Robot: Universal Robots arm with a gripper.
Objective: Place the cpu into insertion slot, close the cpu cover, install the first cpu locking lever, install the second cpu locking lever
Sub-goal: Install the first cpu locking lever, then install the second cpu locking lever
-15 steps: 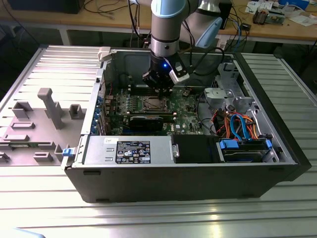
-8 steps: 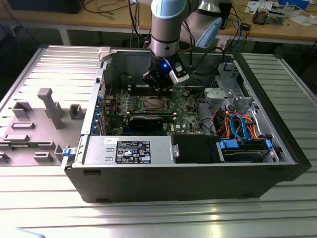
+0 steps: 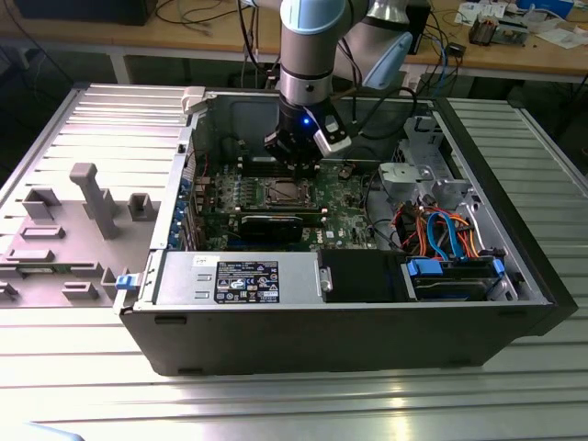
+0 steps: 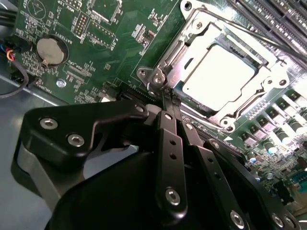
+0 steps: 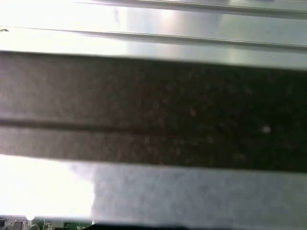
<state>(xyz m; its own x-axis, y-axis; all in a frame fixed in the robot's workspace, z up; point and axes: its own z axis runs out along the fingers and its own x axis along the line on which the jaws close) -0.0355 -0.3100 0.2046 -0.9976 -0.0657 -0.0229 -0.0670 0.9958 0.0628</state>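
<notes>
In the open computer case [image 3: 165, 331], the cpu [image 4: 218, 72] lies flat in the insertion slot, its pale metal top facing up and the pin field hidden beneath it. The silver cpu cover [image 4: 192, 33] is down around it, framing the chip. A thin locking lever rod [image 4: 268, 42] runs along one side of the socket. My gripper [image 4: 166, 96] has its two black fingers [image 4: 169, 143] pressed together, with the tips at the socket's corner by the hinge bracket [image 4: 156, 76]. In the exterior view the gripper [image 3: 296, 168] hangs just behind the socket [image 3: 284, 191].
Long memory slots [image 4: 283, 19] flank the socket, and a coin battery [image 4: 50, 50] sits on the green board. A black expansion card [image 3: 271, 223], the power-supply box [image 3: 239, 276] and a drive bay with coloured cables [image 3: 450, 243] fill the case. Grey fixtures [image 3: 92, 197] stand outside it.
</notes>
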